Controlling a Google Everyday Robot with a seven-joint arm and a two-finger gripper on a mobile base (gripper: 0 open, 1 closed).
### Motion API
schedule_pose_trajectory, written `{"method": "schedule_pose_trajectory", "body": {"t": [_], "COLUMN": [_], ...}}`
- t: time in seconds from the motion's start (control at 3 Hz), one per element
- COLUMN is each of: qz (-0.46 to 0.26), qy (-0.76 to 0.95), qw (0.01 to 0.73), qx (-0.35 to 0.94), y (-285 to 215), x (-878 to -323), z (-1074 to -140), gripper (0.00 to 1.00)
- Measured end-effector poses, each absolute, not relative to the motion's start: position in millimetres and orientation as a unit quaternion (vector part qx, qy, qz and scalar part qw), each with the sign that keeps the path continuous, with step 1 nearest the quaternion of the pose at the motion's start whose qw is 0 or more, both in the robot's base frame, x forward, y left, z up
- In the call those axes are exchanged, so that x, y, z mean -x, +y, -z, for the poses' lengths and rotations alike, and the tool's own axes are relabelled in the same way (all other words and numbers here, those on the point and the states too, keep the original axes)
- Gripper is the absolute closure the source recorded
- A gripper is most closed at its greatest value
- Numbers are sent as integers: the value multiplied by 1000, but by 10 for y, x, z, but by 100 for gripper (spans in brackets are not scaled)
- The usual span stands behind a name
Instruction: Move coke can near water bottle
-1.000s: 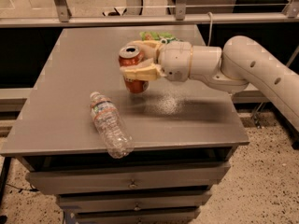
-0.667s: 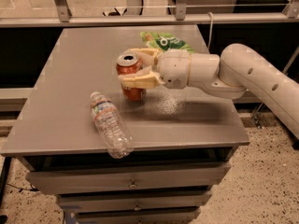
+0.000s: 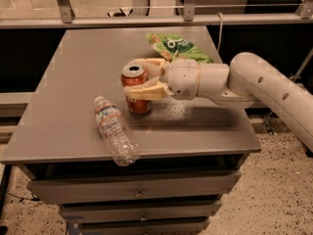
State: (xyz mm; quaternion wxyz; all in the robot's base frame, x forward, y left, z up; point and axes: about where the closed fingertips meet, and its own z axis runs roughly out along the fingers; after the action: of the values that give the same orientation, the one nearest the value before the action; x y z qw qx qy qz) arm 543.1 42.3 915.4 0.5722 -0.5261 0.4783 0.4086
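Observation:
The coke can (image 3: 136, 103) is red-orange with a silver top and stands upright near the middle of the grey table (image 3: 73, 82). My gripper (image 3: 139, 78) reaches in from the right and is opening around the can, one finger on the near side and one on the far side. The water bottle (image 3: 115, 130) lies on its side just left of and in front of the can, white cap pointing away from me, base near the table's front edge. The can's base is a short gap from the bottle.
A green chip bag (image 3: 178, 47) lies behind my gripper at the back right of the table. My white arm (image 3: 259, 87) stretches off to the right. Drawers (image 3: 137, 192) sit below the table's front edge. A metal rail (image 3: 146, 19) runs behind the table.
My gripper has carried the can left and toward the front of the table, closer to the water bottle. The bottle has not moved.

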Motion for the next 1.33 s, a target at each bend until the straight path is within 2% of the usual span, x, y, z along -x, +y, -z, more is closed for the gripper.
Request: {"method": "schedule_pose_trajectory", "body": {"t": [1.0,1.33], "qz": [-446,-453], "qy": [476,473], "qw": [557,556], "qx": [514,513], "y": [417,431], "x": [-5277,-5243], "z": [-9022,-9005], "gripper": [12,0]}}
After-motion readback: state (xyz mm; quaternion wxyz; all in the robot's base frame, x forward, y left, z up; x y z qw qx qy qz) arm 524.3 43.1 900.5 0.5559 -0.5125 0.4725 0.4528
